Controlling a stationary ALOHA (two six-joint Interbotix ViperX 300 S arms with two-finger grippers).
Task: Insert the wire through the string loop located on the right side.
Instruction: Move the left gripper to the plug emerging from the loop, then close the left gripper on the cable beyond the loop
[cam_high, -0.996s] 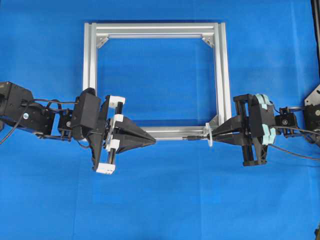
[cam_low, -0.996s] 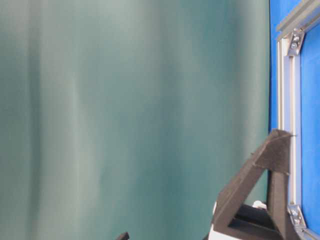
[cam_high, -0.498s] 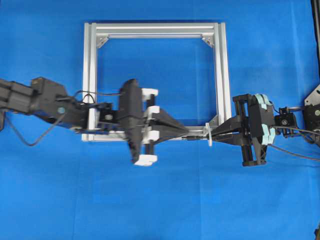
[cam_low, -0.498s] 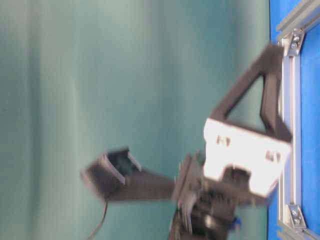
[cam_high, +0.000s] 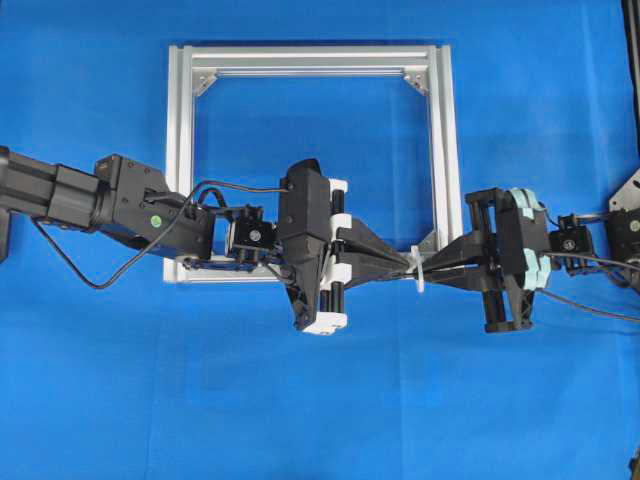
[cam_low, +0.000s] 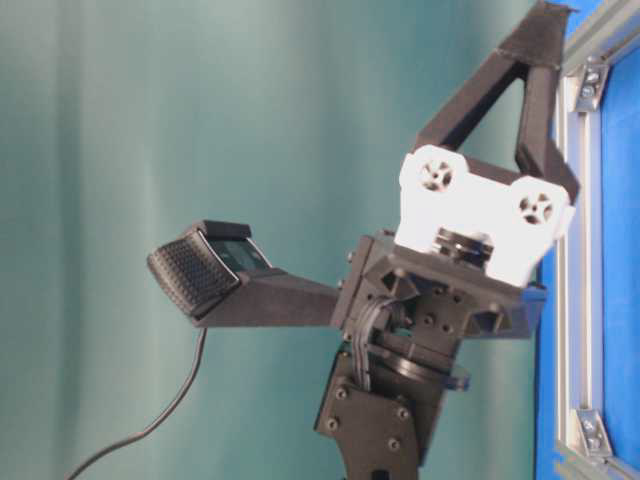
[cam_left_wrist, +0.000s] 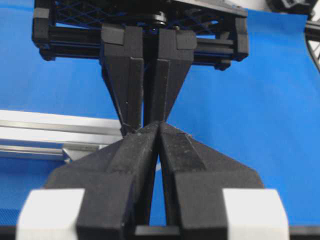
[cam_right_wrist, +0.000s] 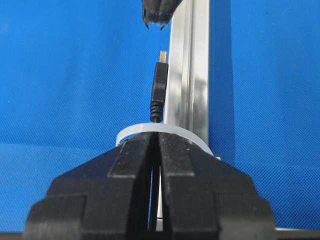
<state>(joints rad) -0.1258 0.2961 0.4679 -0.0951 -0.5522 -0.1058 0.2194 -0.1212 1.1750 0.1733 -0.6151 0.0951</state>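
Silver frame (cam_high: 441, 160) and string loop (cam_high: 418, 272) crowd both end effectors' tips.

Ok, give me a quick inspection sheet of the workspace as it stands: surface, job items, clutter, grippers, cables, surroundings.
Surface: blue cloth, flat.
Frame: silver aluminium frame lying flat.
String loop: white string loop at the right gripper's tips, beside the frame's rail.
Wire: wire pokes through the loop, metallic plug tip pointing at the left gripper.
Clutter: nothing seen.
Left gripper: shut, tips near the loop; nothing visibly held.
Right gripper: shut on the wire just behind the loop.
Cables: arm cable drooping onto the cloth.
Surroundings: teal curtain.
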